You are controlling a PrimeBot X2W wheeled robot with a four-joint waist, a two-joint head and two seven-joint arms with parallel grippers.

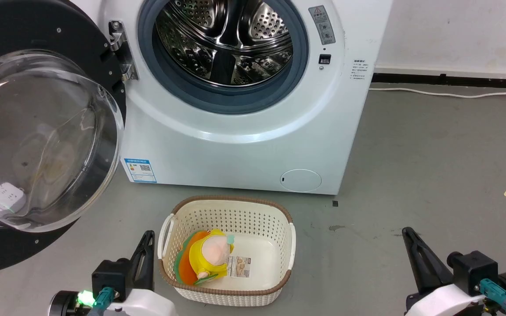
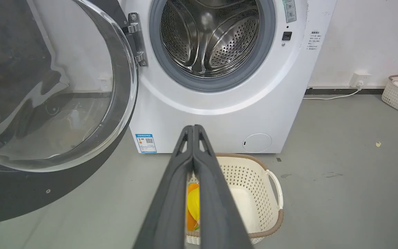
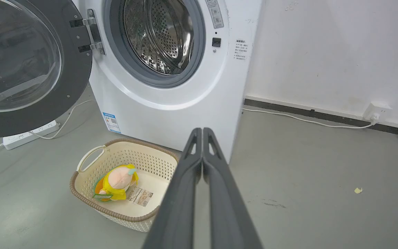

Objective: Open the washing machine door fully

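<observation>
A white front-loading washing machine (image 1: pixel 235 145) stands on a grey floor (image 1: pixel 433 153), its perforated steel drum (image 1: pixel 226 39) bared inside a grey gasket (image 1: pixel 235 102). The washing machine door (image 1: pixel 37 140), a black disc with a bulging clear bowl, hangs from its metal hinge (image 1: pixel 119 50) at nine o'clock of the drum mouth. It is swung well clear of the opening, with its inner face turned toward the head camera.

Unlatched and wide, the door looks open or very nearly so. At most a last outward push seems left, though the pictures cannot show whether the hinge has reached its stop.

At six o'clock of the machine, near its front, sits a cream perforated basket (image 1: pixel 235 198) holding a yellow plush toy (image 1: pixel 211 254). The left tool (image 1: pixel 149 237) rests at nine o'clock of the basket, just beside it, its fingers pressed together on nothing. The right tool (image 1: pixel 407 233) sits at three o'clock of the basket, well apart from it, likewise closed and empty. Neither touches the door.

A blue label (image 1: pixel 140 170) marks the machine's front at seven o'clock, and a small round flap (image 1: pixel 300 180) sits at five.
</observation>
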